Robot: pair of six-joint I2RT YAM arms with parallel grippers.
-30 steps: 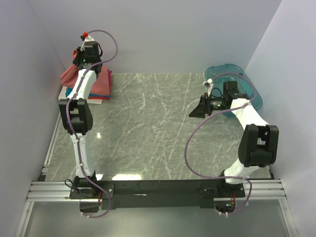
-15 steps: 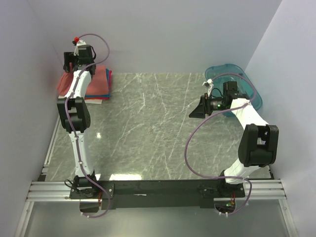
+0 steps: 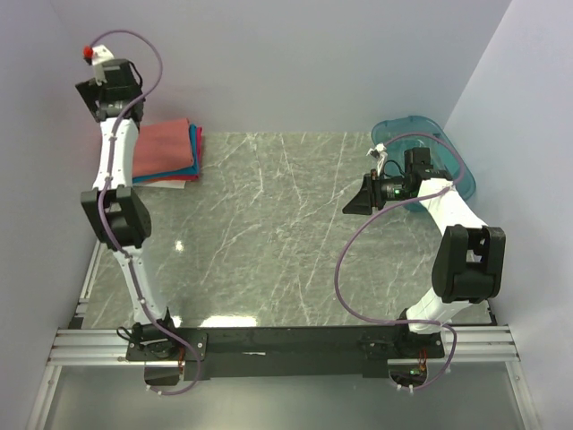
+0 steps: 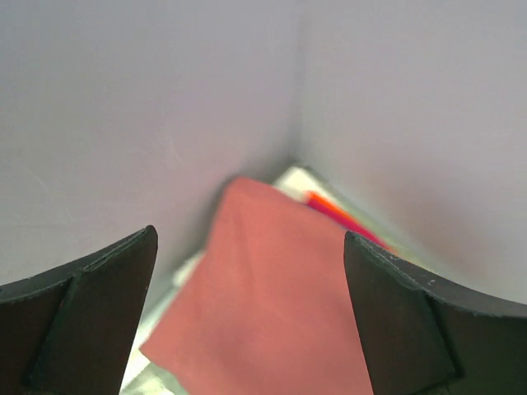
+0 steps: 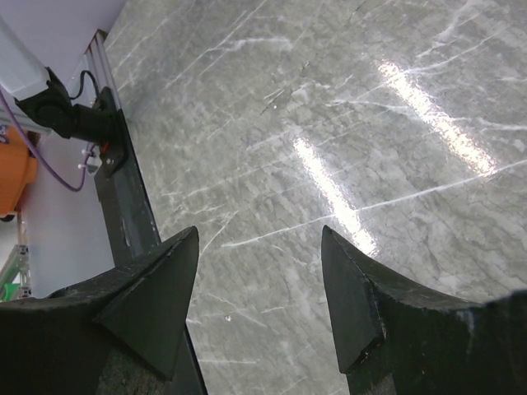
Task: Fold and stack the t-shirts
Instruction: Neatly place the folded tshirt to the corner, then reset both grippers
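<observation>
Folded t-shirts (image 3: 166,148) lay stacked at the far-left corner of the surface (image 3: 286,242), salmon-pink on top, blue and red edges beneath. Left pincer (image 4: 249,247) hung above them, jaws wide, empty. Right pincer (image 5: 259,239) hung over the right side, parted, holding nothing.

We have open passage across the middle of the marble table (image 3: 269,233), from near edge to far wall. The folded t-shirts (image 3: 166,150) fill the far left corner, close against both walls. The teal bin (image 3: 436,143) blocks the far right corner.
</observation>
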